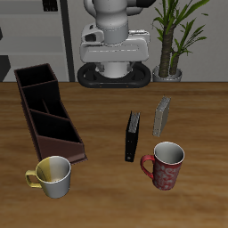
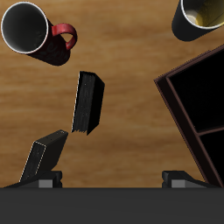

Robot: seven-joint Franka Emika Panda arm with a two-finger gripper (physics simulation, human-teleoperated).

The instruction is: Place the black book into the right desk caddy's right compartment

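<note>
The black book stands upright on its edge on the wooden table, about midway across it. It also shows in the wrist view. The right desk caddy is a long dark reddish-brown open box with inner partitions, lying apart from the book. Part of it shows in the wrist view. My gripper is open and empty, high above the table and back from the book, touching nothing. The fingertips show in the wrist view.
A smaller grey book stands just behind the black book. A red mug stands near the front edge beside the black book. A white mug with a yellow handle stands by the caddy's near end. A potted plant is behind the table.
</note>
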